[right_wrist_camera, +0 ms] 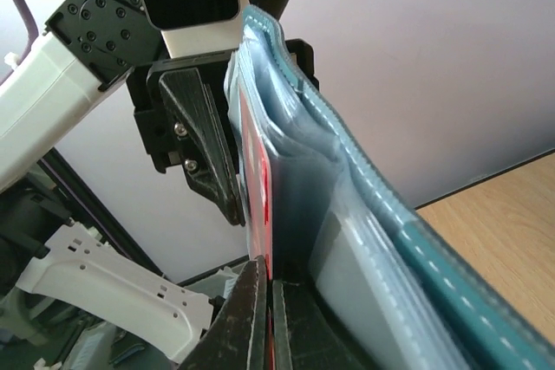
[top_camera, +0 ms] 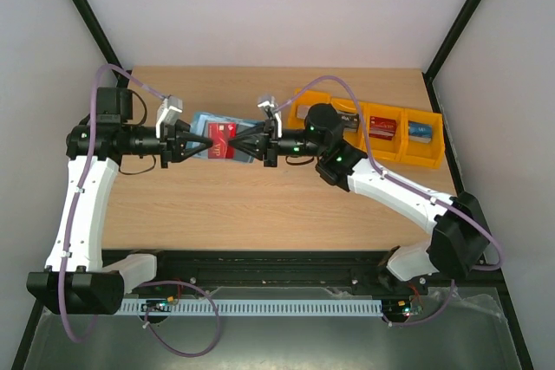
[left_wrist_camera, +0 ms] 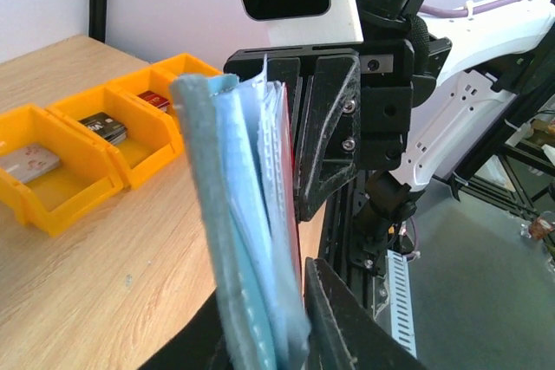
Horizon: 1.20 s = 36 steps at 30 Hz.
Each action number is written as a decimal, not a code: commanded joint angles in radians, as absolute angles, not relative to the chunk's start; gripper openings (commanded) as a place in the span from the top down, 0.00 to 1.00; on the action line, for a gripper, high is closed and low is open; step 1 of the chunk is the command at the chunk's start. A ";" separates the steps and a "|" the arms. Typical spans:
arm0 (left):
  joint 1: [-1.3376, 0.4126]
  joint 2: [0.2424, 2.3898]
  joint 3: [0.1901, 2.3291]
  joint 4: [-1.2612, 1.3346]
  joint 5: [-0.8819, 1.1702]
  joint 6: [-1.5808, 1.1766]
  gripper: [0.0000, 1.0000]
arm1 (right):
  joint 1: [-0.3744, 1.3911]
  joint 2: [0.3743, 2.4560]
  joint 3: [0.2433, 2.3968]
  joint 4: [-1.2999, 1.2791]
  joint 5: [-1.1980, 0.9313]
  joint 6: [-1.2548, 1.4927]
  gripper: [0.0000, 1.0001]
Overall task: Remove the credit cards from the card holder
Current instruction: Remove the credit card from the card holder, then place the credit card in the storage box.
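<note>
Presently, left gripper (top_camera: 198, 146) clamps the card holder (top_camera: 208, 120); right gripper (top_camera: 238, 141), directly opposite, pinches the red card (top_camera: 222, 137) end-on.

Top external: high, above and behind the arm bases, facing down and forward over the whole table (top_camera: 260, 205). It is far off, with both arms in frame.

Left wrist: sits behind the left gripper (left_wrist_camera: 264, 318), facing out along its fingers, very close. The card holder (left_wrist_camera: 234, 214) is edge-on just past the fingertips, the right gripper (left_wrist_camera: 290, 153) is head-on beyond it, and the orange bins (left_wrist_camera: 87, 158) are off to the fingers' left.

Right wrist: mirror setup, facing out along its own fingers and tilted up at the wall, equally close. A red credit card (right_wrist_camera: 254, 179) is edge-on between the fingertips.

Both wrist views share the card holder and face each other's gripper. The top view covers all of it.
</note>
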<state>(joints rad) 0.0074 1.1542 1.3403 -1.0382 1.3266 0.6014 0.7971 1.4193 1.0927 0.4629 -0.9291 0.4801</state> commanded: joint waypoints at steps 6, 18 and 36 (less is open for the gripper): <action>0.022 1.141 1.324 -1.035 1.389 0.617 0.98 | 0.745 1.329 1.070 0.387 -0.910 0.410 0.98; 0.070 1.122 1.233 -0.686 1.140 0.180 0.98 | 0.468 1.223 0.995 0.271 -0.741 0.526 0.98; 0.075 1.126 1.114 -0.556 0.954 0.080 0.98 | -0.114 1.369 0.588 0.592 -0.101 1.357 0.98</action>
